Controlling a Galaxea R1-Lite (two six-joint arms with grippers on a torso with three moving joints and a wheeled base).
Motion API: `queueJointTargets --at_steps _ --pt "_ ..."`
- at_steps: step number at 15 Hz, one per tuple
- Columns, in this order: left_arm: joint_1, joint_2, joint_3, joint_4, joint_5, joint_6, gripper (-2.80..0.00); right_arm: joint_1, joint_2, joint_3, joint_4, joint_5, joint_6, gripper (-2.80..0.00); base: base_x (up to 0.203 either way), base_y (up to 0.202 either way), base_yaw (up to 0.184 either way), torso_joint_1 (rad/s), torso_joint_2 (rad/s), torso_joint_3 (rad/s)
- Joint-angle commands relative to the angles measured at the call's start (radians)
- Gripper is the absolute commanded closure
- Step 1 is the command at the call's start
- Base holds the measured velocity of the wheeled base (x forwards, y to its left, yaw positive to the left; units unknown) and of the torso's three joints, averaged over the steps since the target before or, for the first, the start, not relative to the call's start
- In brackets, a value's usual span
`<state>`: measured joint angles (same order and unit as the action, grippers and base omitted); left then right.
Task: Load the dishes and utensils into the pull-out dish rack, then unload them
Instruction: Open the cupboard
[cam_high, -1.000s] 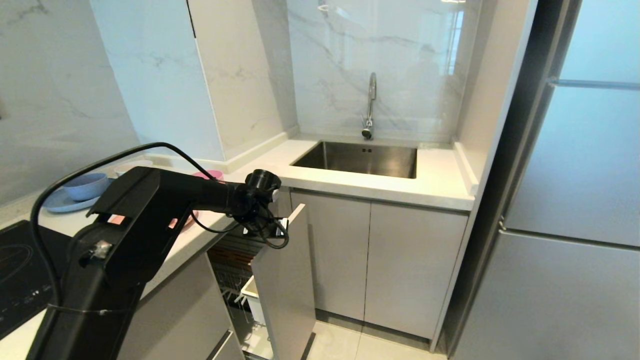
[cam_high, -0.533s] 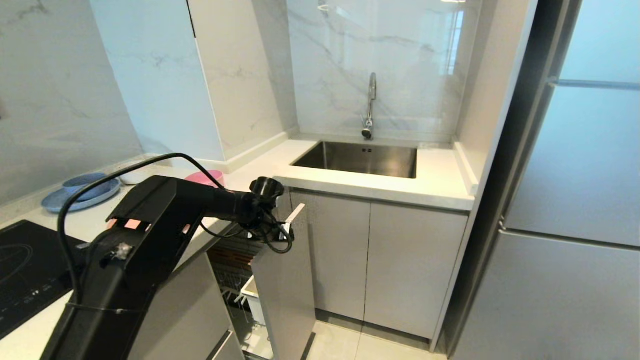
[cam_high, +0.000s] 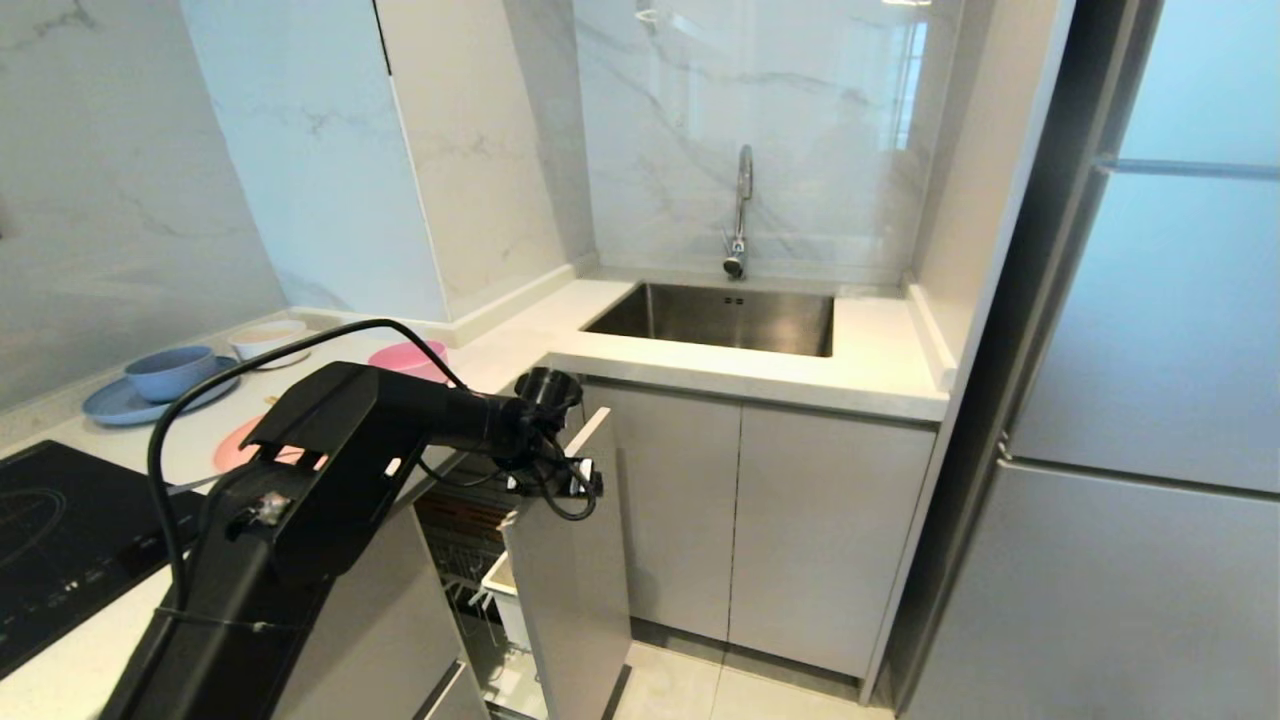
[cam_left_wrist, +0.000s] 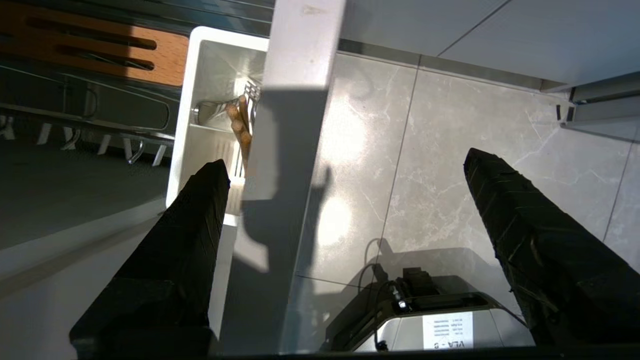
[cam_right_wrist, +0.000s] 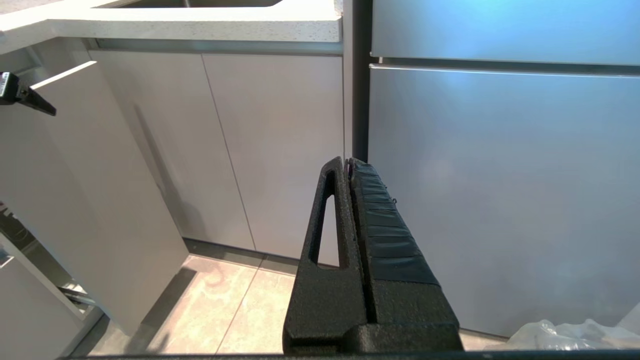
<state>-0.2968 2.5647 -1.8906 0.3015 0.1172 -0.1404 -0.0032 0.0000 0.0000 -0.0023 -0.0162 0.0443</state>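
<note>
Dish rack (cam_high: 480, 560) stands pulled out below tabletop (cam_high: 880, 380), chopsticks (cam_left_wrist: 240, 127) in its cup; left pincer (cam_left_wrist: 345, 210) hangs released over front panel (cam_left_wrist: 295, 100). Next, probably: fetch pink plate (cam_high: 238, 445).

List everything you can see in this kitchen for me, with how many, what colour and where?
pink bowl: one, pink, on the counter left of the sink.
pink plate: one, pink, on the counter, partly behind the arm.
blue bowl: one, on a blue plate, far left.
white bowl: one, by the wall.
chopsticks: wooden, standing in the utensil cup, white.
pull-out dish rack: one, pale front panel, pulled open under the counter.
sink: one, steel, with a chrome faucet.
cooktop: one, black, near left.
fridge: one, grey, right.
left gripper: black, open above the rack's front panel.
right gripper: black, shut, by the fridge.
</note>
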Motion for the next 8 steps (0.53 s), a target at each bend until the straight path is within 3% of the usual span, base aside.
queueJointTargets --at_steps 1,8 --pt "-0.008 -0.001 0.001 0.002 0.001 -0.002 -2.8 0.0 0.001 0.0 -0.001 0.0 0.0 0.0 0.0 0.0 0.0 0.0 0.0 0.0" --pt "-0.044 -0.006 0.019 0.004 0.001 -0.015 -2.8 0.0 0.0 0.0 -0.001 -0.001 0.0 0.0 0.0 0.0 0.0 0.0 0.0 0.0"
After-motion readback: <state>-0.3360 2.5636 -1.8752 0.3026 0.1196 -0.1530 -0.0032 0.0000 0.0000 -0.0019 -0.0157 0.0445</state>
